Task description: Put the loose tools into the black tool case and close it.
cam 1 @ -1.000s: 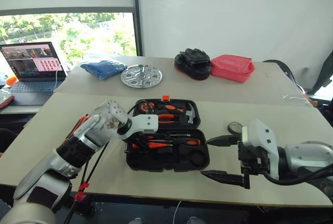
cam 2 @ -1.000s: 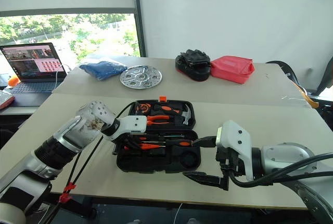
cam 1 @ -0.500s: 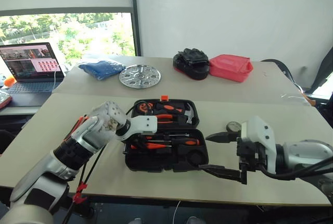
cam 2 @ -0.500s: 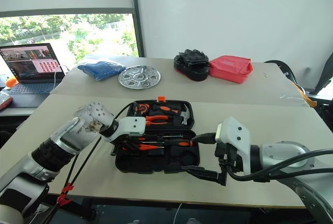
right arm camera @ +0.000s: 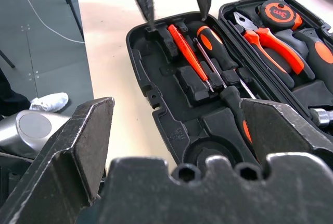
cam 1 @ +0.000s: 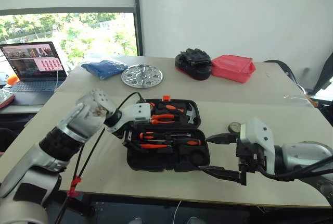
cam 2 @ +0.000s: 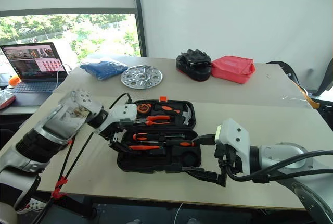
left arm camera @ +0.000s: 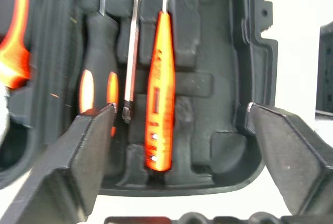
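The black tool case (cam 1: 156, 160) lies open on the near table. In its near half lie a slim orange screwdriver (left arm camera: 158, 88) and two black-and-orange screwdrivers (right arm camera: 213, 47) (right arm camera: 237, 110), each in a recess. My left gripper (left arm camera: 178, 108) hangs open just above the case's left end, over the slim screwdriver, with nothing between its fingers. Its black fingertips (right arm camera: 151, 23) stand apart from the tools. My right gripper (cam 1: 204, 154) is open at the case's right end, holding nothing. A small dark tape roll (cam 1: 234, 127) lies on the table behind it.
Pliers (right arm camera: 265, 41), a tape measure (right arm camera: 278, 13) and a hammer (cam 1: 190, 113) fill the case's far half. A laptop is left of the tables, and on the back table are a blue cloth (cam 1: 104, 69), metal disc (cam 1: 141, 76), black gloves bundle (cam 1: 193, 63) and red pouch (cam 1: 232, 67).
My left gripper has moved slightly and is open just above the case's left end. The right gripper has stayed in place, open.
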You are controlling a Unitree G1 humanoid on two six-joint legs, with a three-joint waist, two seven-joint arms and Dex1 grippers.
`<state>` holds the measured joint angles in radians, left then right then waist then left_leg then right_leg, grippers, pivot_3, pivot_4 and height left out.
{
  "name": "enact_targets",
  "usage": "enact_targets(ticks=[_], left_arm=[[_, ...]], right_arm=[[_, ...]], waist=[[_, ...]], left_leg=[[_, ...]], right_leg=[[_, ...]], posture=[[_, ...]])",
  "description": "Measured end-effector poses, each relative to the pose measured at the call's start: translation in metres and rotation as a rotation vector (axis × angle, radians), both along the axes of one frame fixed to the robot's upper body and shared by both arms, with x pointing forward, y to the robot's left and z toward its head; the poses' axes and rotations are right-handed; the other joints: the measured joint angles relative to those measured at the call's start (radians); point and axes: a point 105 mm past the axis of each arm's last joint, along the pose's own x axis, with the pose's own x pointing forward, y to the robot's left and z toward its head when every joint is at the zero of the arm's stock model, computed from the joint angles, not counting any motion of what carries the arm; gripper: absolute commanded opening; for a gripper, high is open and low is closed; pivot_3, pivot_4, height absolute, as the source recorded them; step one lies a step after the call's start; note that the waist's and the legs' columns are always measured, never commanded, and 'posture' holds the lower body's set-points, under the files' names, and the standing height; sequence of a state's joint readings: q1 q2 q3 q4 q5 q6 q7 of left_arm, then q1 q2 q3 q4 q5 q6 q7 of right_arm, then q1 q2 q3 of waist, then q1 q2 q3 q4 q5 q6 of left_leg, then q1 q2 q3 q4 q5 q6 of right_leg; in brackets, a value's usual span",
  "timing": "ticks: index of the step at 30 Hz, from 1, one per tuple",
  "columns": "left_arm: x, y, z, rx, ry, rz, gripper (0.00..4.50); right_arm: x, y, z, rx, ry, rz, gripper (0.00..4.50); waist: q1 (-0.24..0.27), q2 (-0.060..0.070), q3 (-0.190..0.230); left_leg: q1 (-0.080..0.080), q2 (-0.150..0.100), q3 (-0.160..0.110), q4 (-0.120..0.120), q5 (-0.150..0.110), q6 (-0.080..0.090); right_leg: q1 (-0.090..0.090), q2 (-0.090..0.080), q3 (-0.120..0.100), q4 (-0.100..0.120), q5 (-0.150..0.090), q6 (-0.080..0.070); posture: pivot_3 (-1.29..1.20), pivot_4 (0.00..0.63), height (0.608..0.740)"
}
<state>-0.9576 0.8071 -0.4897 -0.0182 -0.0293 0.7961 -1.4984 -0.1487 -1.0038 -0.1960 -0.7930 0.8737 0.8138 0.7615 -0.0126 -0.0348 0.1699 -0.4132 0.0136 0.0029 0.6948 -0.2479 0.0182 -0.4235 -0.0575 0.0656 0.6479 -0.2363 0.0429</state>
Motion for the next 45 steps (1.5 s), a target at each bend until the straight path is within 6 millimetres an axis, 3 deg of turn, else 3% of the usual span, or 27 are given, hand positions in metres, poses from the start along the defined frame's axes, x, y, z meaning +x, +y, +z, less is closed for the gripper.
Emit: enact_targets(ticks=[8, 18, 39, 45], left_arm=[[0.021, -0.017, -0.009, -0.033, -0.093, -0.021, 0.07], [0.006, -0.017, -0.03, 0.016, -0.035, -0.078, 0.07], [0.0, -0.018, -0.031, 0.06, -0.099, -0.123, 0.07], [-0.004, -0.018, -0.043, 0.084, -0.088, -0.156, 0.07]], right_arm=[[0.0, 0.0, -0.002, -0.005, 0.005, 0.002, 4.5], [-0.001, 0.0, -0.003, -0.006, 0.014, 0.007, 4.5], [-0.001, 0.0, -0.004, -0.008, 0.015, 0.008, 4.5], [0.0, 0.0, -0.005, -0.011, 0.014, 0.004, 4.5]], waist=[[0.0, 0.0, 0.0], [-0.001, 0.0, 0.0], [-0.001, 0.0, 0.0], [0.0, 0.0, 0.0]], left_leg=[[-0.001, 0.0, 0.0, 0.0, 0.0, 0.0], [0.0, 0.0, 0.0, 0.0, 0.0, 0.0], [0.0, 0.0, 0.0, 0.0, 0.0, 0.0], [0.002, 0.0, 0.0, 0.0, 0.0, 0.0]], right_leg=[[0.0, 0.0, 0.0, 0.0, 0.0, 0.0], [0.0, 0.0, 0.0, 0.0, 0.0, 0.0], [0.0, 0.0, 0.0, 0.0, 0.0, 0.0], [0.001, 0.0, 0.0, 0.001, 0.0, 0.0]], posture=[[0.0, 0.15, 0.74], [0.0, 0.15, 0.74], [0.0, 0.15, 0.74], [0.0, 0.15, 0.74]])
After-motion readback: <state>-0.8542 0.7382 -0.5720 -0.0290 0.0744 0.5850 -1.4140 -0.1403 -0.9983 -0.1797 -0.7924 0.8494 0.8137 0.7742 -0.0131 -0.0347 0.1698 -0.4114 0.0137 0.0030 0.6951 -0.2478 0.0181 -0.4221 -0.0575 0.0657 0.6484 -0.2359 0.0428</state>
